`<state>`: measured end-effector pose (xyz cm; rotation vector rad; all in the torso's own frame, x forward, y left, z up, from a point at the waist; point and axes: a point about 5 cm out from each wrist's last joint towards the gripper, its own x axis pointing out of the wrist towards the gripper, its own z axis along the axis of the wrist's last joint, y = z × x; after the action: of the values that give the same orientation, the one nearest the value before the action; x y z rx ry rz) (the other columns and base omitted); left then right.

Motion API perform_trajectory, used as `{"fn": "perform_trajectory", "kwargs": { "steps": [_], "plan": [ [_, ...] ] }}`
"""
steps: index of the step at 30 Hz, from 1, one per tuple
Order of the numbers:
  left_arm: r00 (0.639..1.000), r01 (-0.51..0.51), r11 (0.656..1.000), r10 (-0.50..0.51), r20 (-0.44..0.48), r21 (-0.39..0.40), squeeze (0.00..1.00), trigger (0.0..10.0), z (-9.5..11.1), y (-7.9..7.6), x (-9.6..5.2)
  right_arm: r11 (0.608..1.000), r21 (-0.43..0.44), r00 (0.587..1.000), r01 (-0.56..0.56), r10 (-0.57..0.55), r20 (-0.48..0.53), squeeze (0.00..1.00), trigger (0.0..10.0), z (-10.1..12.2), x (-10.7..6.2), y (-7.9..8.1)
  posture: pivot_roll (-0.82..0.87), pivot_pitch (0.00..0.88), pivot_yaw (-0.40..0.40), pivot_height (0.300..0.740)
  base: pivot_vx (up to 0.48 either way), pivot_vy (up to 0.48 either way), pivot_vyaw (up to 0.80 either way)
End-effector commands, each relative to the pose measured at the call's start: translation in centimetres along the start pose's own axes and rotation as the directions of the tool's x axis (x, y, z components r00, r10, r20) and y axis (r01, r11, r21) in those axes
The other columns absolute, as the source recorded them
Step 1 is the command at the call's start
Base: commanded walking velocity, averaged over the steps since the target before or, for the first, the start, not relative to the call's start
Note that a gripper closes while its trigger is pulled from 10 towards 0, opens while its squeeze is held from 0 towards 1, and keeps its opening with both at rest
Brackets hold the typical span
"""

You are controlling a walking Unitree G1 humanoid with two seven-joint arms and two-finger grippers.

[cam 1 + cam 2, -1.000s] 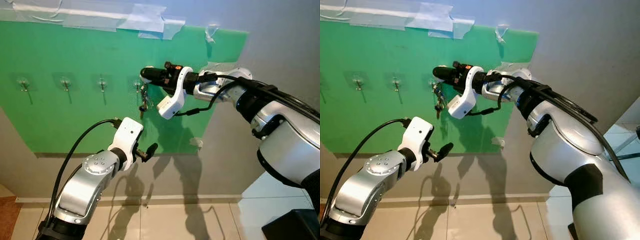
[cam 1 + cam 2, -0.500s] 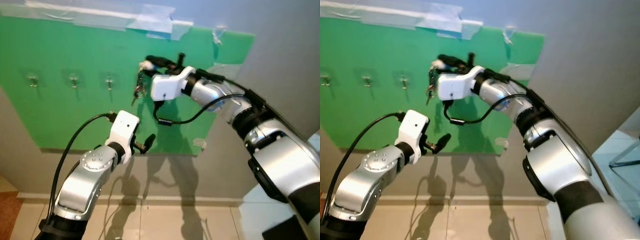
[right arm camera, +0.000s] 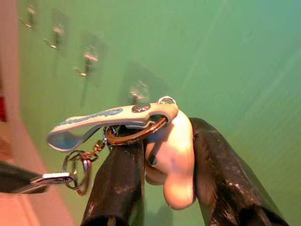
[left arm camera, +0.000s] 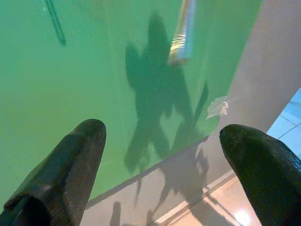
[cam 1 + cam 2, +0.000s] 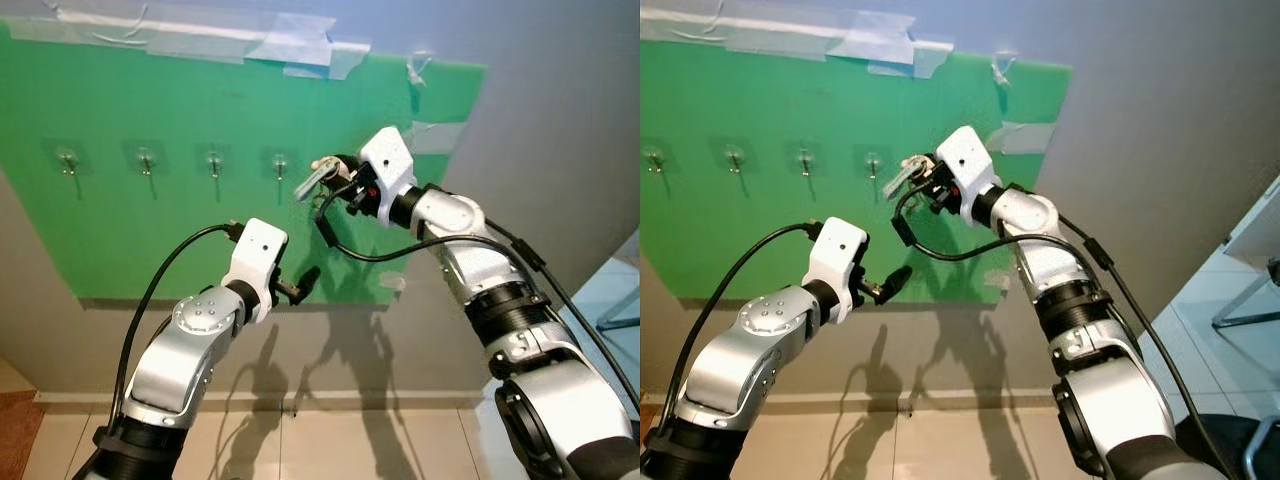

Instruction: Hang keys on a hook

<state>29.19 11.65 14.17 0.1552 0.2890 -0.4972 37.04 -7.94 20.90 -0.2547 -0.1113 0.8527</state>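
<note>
Two black fingers of right pincer [image 3: 160, 188] clamp glossy, ringed keys [image 3: 127, 125].

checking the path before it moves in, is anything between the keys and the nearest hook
Nothing visible. The right hand holds the keys just beside the rightmost hook on the green board, with bare board between them.

Silver arms, black cables, white wrists

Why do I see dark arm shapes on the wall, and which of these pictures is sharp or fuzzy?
Left eye view: light from the front casts the arms' shadows onto the green sheet and wall below; sharp. Right wrist view: keys in the right gripper crisp, hooks behind blurred. Left wrist view: left gripper fingers clear, shadows soft.
</note>
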Motion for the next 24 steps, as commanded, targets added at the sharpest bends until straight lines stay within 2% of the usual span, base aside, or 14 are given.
{"fn": "perform_trajectory", "kwargs": {
  "steps": [1,3,5,9,10,17,24],
  "plan": [
    [0.999,0.0,1.0,0.0,0.036,-0.011,0.0,10.0,0.7,0.0,0.3,1.0,0.019,1.0,-0.007,0.007,0.007,0.0,0.0,0.6,-0.5,-0.2,-0.05,0.0,-0.029,0.74,0.0,0.0,0.0],
    [0.996,-0.031,0.998,0.035,0.081,-0.047,0.0,10.0,0.9,0.2,0.5,0.999,0.043,1.0,-0.013,0.013,0.006,0.0,0.0,1.0,-0.8,-0.1,-0.05,0.0,-0.031,0.74,0.0,0.0,0.0],
    [0.991,-0.045,0.992,0.058,0.117,-0.115,0.0,10.0,1.0,0.4,0.7,0.998,0.063,1.0,-0.017,0.017,0.01,0.0,0.0,1.4,-1.1,0.2,-0.05,0.0,-0.031,0.74,0.0,0.0,0.0],
    [0.982,-0.062,0.983,0.092,0.166,-0.173,0.0,10.0,1.6,0.8,0.7,0.996,0.086,0.999,-0.024,0.021,0.033,0.0,0.0,2.7,-1.3,0.7,-0.06,0.0,-0.03,0.74,0.0,0.0,0.0],
    [0.98,-0.064,0.982,0.095,0.173,-0.179,1.0,10.0,1.7,0.9,0.7,0.996,0.088,0.999,-0.026,0.023,0.038,0.0,0.0,3.0,-1.4,0.8,-0.06,0.0,-0.029,0.74,0.0,0.0,0.0],
    [0.968,-0.005,0.981,0.053,0.245,-0.196,1.0,10.0,2.7,0.1,0.6,0.993,0.111,0.999,-0.034,0.031,0.035,0.0,0.0,3.9,-1.9,1.7,-0.07,0.0,-0.029,0.74,0.0,0.0,0.0],
    [0.969,0.009,0.983,0.037,0.245,-0.183,1.0,10.0,2.9,-0.1,0.8,0.993,0.114,0.999,-0.037,0.034,0.031,0.0,0.0,4.2,-2.0,2.0,-0.07,0.0,-0.026,0.74,0.0,0.0,0.0]
  ]
}}
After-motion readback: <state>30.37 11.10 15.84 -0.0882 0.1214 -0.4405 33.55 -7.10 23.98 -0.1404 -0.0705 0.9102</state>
